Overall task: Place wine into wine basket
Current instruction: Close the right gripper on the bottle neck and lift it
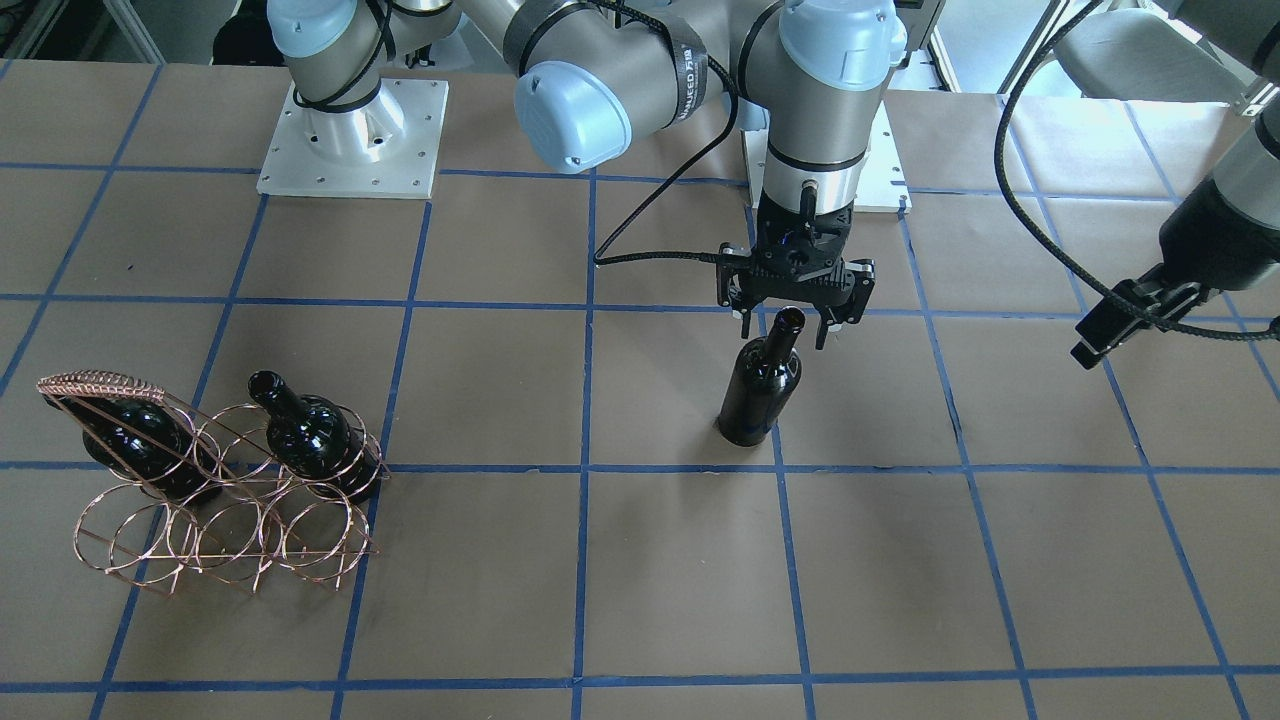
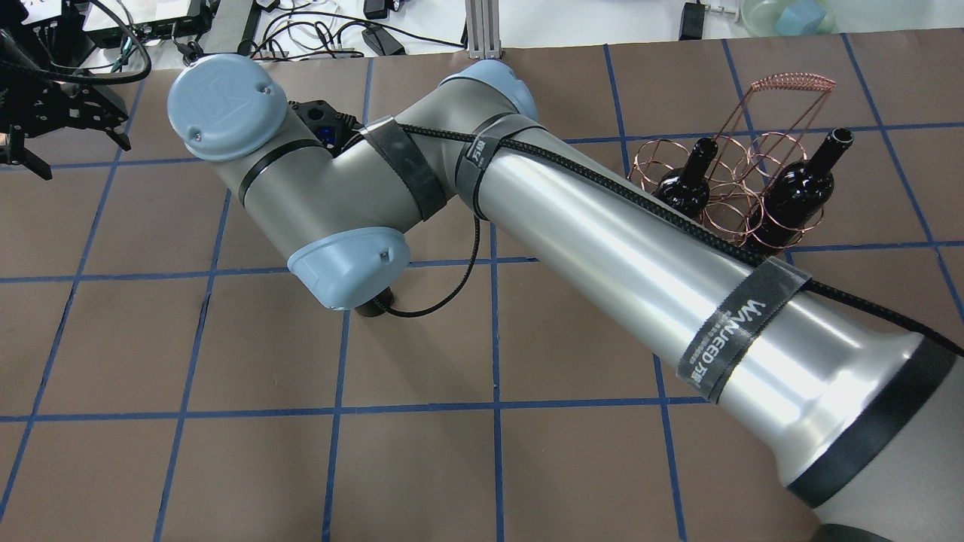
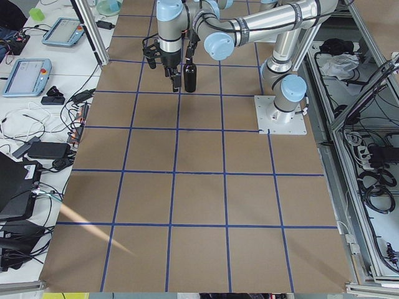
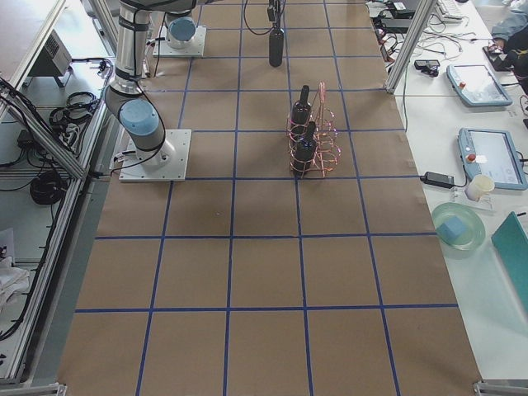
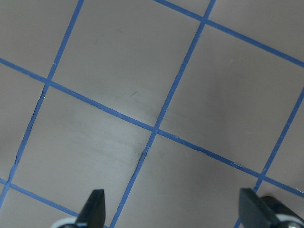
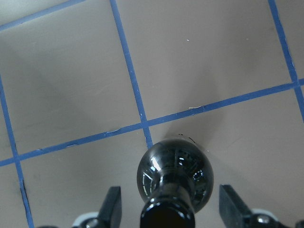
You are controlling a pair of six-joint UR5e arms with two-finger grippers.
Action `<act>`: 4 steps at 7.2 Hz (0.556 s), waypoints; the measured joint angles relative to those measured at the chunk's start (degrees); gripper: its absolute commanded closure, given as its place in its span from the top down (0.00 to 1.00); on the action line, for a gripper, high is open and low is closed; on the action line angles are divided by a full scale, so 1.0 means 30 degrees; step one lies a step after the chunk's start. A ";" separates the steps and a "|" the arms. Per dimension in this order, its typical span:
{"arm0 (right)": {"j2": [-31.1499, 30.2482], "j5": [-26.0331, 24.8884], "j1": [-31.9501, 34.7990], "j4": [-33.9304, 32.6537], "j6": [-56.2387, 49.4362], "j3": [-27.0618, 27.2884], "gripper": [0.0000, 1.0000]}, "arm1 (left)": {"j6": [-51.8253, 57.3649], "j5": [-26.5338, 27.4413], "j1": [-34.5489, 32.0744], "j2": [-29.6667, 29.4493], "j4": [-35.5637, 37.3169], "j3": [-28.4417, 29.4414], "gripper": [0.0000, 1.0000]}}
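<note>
A glossy black wine bottle [image 1: 760, 385] stands upright on the brown table, right of centre in the front view. My right gripper [image 1: 785, 335] is open, with its fingers on either side of the bottle's neck and not closed on it. The right wrist view shows the bottle [image 6: 175, 178] between the spread fingertips [image 6: 111, 204]. The copper wire wine basket [image 1: 100, 384] stands at the front view's left and holds two other black bottles [image 1: 135, 440] [image 1: 310, 435]. My left gripper [image 2: 71, 154] is open and empty, well in over the table.
Blue tape lines form a grid on the brown table paper [image 1: 680, 570]. My right arm's long forearm [image 2: 640, 256] reaches across the table and hides the standing bottle in the overhead view. The left wrist view shows mostly bare table [image 5: 142, 95], with part of the black bottle at the lower right.
</note>
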 measured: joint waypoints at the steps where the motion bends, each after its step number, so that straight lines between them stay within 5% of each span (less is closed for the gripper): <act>1: 0.0006 -0.0008 0.0000 -0.0072 -0.0018 0.0048 0.49 | 0.0012 0.0000 -0.0001 -0.0019 0.0013 0.0000 1.00; 4: -0.0033 0.0198 -0.0001 -0.0093 -0.0032 0.0148 0.27 | 0.0022 0.0000 0.0000 -0.0092 0.0023 0.0000 1.00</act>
